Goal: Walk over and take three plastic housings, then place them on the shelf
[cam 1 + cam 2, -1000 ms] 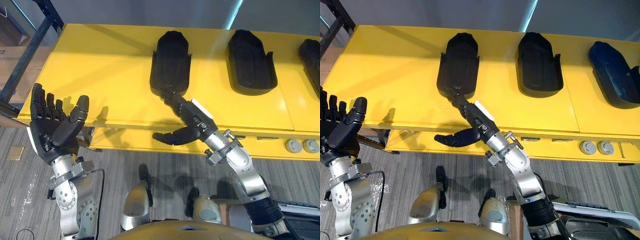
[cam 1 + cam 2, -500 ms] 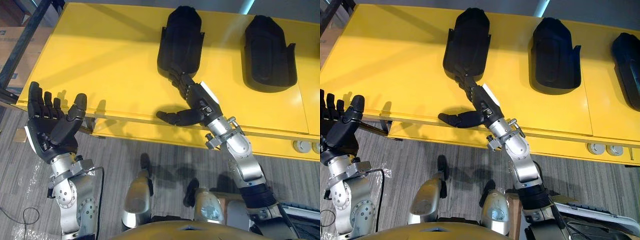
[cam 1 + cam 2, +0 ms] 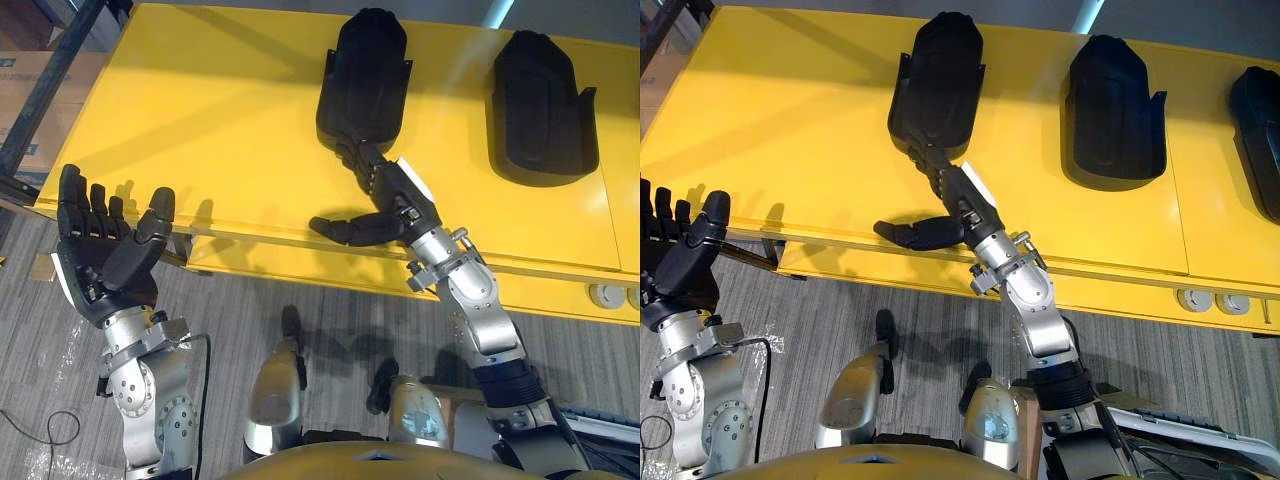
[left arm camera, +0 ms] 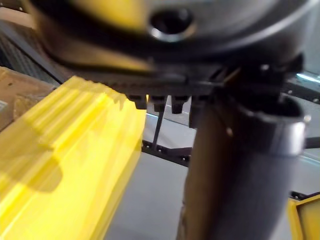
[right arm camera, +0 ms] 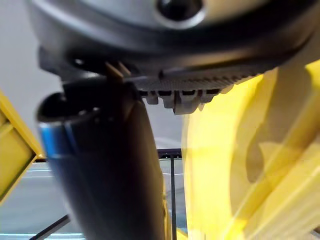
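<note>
Right hand (image 3: 390, 203) has moved in past the front edge of the yellow worktop (image 3: 200, 120). Its fingers are straight, thumb splayed, tips held well higher than the leftmost black plastic housing (image 3: 365, 70), not clamped. Left hand (image 3: 100, 258) is raised off the left corner, fingers apart, empty. There is bare worktop left of the housing, and the second black housing (image 3: 540, 100) is well apart to the right.

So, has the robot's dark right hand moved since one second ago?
Yes. The dark right hand went forward: its thumb, earlier short of the front edge of the yellow table, now lies over the tabletop, nearer the black plastic housing.
</note>
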Tool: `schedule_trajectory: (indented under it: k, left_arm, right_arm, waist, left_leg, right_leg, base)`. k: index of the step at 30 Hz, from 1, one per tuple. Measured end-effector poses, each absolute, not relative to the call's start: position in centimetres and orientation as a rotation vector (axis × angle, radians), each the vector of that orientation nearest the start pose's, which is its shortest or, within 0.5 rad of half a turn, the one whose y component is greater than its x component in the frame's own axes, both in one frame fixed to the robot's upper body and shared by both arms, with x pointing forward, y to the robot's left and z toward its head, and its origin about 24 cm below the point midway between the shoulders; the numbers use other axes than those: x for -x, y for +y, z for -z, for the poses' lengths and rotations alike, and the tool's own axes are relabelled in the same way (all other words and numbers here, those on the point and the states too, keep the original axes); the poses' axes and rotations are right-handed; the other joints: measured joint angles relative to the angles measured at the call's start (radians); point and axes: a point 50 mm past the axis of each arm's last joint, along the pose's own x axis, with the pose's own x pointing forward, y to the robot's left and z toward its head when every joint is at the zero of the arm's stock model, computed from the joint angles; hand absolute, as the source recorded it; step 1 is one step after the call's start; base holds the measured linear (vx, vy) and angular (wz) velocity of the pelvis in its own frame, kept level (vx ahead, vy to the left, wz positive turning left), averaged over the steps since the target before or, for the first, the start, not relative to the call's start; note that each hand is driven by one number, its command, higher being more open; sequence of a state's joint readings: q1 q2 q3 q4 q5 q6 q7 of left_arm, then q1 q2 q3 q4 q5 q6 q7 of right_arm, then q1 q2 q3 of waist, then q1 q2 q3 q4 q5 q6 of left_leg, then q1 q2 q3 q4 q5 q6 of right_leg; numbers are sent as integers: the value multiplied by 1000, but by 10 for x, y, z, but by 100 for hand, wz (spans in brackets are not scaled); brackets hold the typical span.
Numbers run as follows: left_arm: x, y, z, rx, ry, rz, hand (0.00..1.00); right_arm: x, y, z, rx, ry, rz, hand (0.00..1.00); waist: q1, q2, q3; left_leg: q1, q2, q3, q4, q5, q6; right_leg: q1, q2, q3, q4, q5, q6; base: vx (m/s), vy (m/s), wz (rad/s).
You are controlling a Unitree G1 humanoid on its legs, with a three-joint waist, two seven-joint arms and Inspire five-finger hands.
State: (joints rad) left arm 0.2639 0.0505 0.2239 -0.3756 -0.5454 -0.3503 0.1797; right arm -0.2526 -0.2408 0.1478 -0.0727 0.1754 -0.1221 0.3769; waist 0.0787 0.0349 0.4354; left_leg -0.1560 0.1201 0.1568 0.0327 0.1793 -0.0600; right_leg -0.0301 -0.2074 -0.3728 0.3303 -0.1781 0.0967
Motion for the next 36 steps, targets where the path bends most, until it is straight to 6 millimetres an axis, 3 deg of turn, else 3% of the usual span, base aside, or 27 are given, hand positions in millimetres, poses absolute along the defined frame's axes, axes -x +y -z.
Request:
schedule_trajectory:
  k: [7,11,13,16,21,23,27,31,36]
  left_arm:
    - [-177,238,-104,399,-516,-414,100]
    - [-178,237,-106,384,-527,-372,100]
    - [-178,235,-107,375,-530,-336,100]
    - [-178,233,-108,364,-538,-300,100]
    - [-181,222,-110,370,-534,-213,100]
    - [-181,220,-111,373,-534,-204,100]
    - [-185,214,-109,351,-491,-178,100]
    - [-188,209,-105,365,-447,-166,100]
    - [-188,209,-100,354,-389,-150,100]
  right_arm:
    - [-254,-118,-129,82,-395,-876,100]
    - [-246,-122,-131,-44,-424,-938,100]
    - [-244,-133,-129,-117,-430,-878,100]
    - [-246,-146,-128,-166,-441,-753,100]
    - [-240,-175,-117,-208,-437,-483,100]
    - [-238,-181,-116,-109,-432,-415,100]
    - [-238,-190,-120,278,-410,-377,100]
    - [-250,-179,-138,447,-447,-478,100]
    - [-260,-160,-151,555,-484,-578,100]
  waist:
    - [-1,-13,-8]
    - [-6,-47,-64]
    - [-8,-63,-111]
    - [-19,-64,-152]
    - [-43,-38,-203]
    - [-61,-24,-212]
    - [-81,2,-253]
    - [-78,-1,-261]
    - [-45,-16,-274]
  left_leg:
    - [49,1,15,-8,-11,-3]
    - [80,5,37,-46,-10,-6]
    - [110,-2,50,-77,-10,-6]
    - [138,-8,65,-94,-8,-6]
    - [177,-9,87,-116,-10,-11]
    - [183,-6,91,-116,-11,-13]
    - [186,-2,105,-116,-11,-14]
    - [184,-2,96,-117,-9,-11]
    - [180,-8,66,-121,-2,-10]
  right_leg:
    - [59,11,3,-58,14,17]
    - [92,27,13,-127,46,21]
    - [126,30,16,-173,59,27]
    - [153,29,22,-205,70,32]
    - [179,31,39,-229,76,34]
    - [187,34,44,-230,78,31]
    - [188,38,54,-246,92,32]
    - [190,39,50,-246,98,32]
    - [203,38,15,-247,98,33]
  base:
    - [35,-21,-5]
    - [81,-20,-14]
    - [115,-16,-9]
    - [88,-3,-10]
    - [30,-11,-13]
    - [-2,-16,-11]
    - [-19,-4,-9]
    - [-19,1,4]
    - [-56,0,21]
